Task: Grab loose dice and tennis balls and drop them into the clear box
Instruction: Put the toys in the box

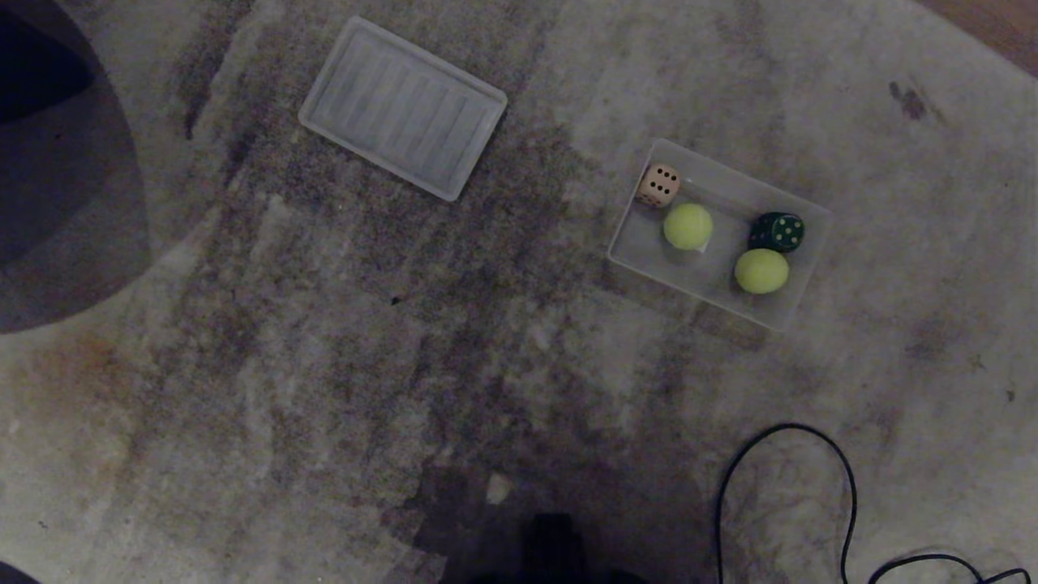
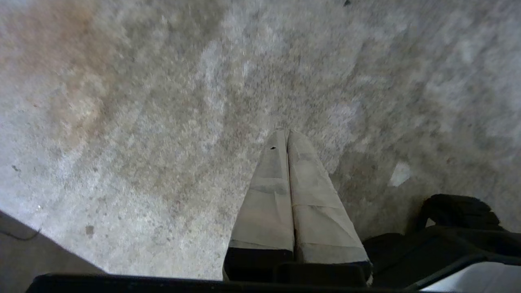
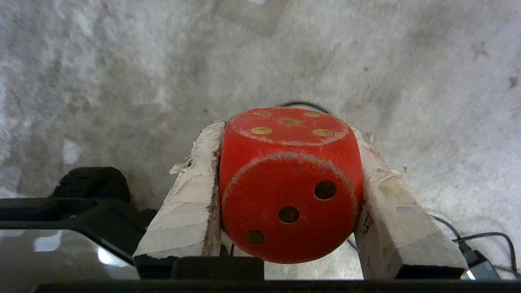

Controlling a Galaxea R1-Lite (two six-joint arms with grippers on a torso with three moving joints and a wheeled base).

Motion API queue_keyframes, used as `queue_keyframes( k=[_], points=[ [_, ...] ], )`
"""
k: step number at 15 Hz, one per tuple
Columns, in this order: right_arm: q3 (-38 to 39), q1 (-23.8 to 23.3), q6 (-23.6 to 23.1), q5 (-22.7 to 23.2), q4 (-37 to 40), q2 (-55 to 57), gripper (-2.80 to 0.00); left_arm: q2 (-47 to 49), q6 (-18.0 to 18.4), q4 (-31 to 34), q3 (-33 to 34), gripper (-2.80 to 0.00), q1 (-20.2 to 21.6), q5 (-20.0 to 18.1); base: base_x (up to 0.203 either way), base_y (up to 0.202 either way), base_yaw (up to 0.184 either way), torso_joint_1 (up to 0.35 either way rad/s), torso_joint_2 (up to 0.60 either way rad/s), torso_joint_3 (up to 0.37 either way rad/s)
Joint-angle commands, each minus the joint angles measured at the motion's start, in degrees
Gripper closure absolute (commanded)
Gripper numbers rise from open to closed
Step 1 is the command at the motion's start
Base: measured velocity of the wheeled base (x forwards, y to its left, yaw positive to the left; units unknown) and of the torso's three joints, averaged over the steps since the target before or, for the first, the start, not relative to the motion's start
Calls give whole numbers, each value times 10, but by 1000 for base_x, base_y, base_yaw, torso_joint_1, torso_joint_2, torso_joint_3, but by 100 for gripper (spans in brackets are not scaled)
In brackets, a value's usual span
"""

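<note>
Task well advanced: clear rectangular plastic box (image 1: 799, 243), at two o'clock on the carpet, holds a beige die (image 1: 658, 186), a dark green die (image 1: 777, 232) and two fuzzy yellow-green tennis balls (image 1: 688, 225); right end effector (image 3: 287, 130) clamps the red die (image 3: 290, 183), undelivered; left end effector (image 2: 287, 136) closed, empty.

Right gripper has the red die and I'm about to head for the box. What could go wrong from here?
1. The clear box already holds two tennis balls and two dice; a dropped red die could bounce off them and out.
2. The black cable loops on the carpet near the box and might snag.
</note>
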State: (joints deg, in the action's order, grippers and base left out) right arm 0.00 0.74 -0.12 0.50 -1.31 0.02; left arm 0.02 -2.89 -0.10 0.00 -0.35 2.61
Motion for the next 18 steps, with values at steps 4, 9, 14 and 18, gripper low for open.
queue_keyframes(
  k=[4, 9, 14, 18],
  points=[
    [5, 0, -1, 1, 0, 0, 0, 1, 1, 0, 1, 0, 0, -3, 0, 0, 0, 2, 4, -139],
    [5, 0, -8, 3, -1, 0, 0, 1, -4, 0, 1, 0, 0, 0, 0, 0, 0, 2, 2, -15],
    [-85, -2, -1, 0, 46, 42, 0, 1, -5, 0, 1, 0, 0, 0, 0, 0, 0, 0, 0, 0],
    [-174, -5, 28, 0, 62, 237, 0, 1, -5, 0, 1, 0, 0, 0, 0, 0, 0, 0, 0, 0]
  ],
)
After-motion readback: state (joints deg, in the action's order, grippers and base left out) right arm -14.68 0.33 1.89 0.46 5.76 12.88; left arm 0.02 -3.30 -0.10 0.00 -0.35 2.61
